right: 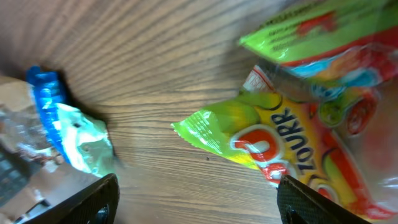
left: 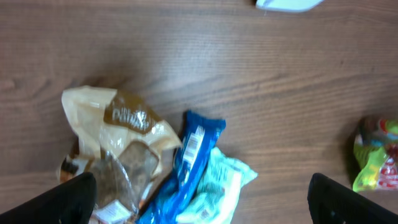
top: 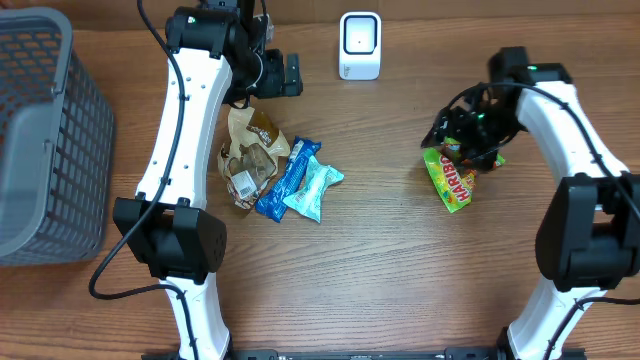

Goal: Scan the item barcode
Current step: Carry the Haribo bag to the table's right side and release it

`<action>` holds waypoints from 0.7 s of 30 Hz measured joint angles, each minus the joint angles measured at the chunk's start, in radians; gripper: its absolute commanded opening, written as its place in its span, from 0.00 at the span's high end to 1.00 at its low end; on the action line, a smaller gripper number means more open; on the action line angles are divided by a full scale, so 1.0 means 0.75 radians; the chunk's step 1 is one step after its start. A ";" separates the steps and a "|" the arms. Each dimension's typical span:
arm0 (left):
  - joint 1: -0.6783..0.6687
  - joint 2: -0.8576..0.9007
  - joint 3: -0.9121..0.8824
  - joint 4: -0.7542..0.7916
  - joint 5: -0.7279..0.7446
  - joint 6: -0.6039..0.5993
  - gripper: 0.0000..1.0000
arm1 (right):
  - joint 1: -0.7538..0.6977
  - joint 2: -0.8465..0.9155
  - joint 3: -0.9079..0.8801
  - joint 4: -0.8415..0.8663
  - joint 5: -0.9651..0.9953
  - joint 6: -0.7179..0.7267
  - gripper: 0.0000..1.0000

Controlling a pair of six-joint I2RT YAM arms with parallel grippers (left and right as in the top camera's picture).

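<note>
On the wooden worktop (top: 400, 280), a green-and-yellow plastic candy bag (top: 455, 188) lay unheld.
Left jaws and right jaws gaped wide, empty.

Overhead: grey basket (top: 40, 130) cut by left edge, 9 o'clock. Right gripper (top: 466, 138) covers 12 o'clock end of green candy bag (top: 457, 186). Left arm (top: 185, 120) runs past 9 o'clock side of beige snack bag (top: 252, 150); label print too small to read.

Left wrist view: scanner (left: 289, 4) clipped by top edge, 1 o'clock. Green candy bag clipped at 3 o'clock, blurred. Left fingers (left: 68, 200) only dark tips, 7 and 5 o'clock. Beige snack bag and blue wrapper (left: 189, 168) run off bottom edge.

Right wrist view: partly blurred. Green candy bag cut by top and right edges; barcode not discernible.
</note>
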 measured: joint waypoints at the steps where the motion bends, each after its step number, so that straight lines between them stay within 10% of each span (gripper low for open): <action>1: 0.000 0.000 0.000 0.007 -0.001 0.006 0.00 | 0.007 0.000 0.000 -0.008 0.044 0.024 0.18; 14: 0.304 0.000 0.957 -0.415 -0.006 0.024 0.00 | 0.140 0.000 0.004 0.152 0.091 -0.047 0.17; 21: 0.379 -0.115 1.008 -0.421 -0.032 -0.015 0.00 | 0.263 0.057 0.005 0.110 0.255 -0.035 0.20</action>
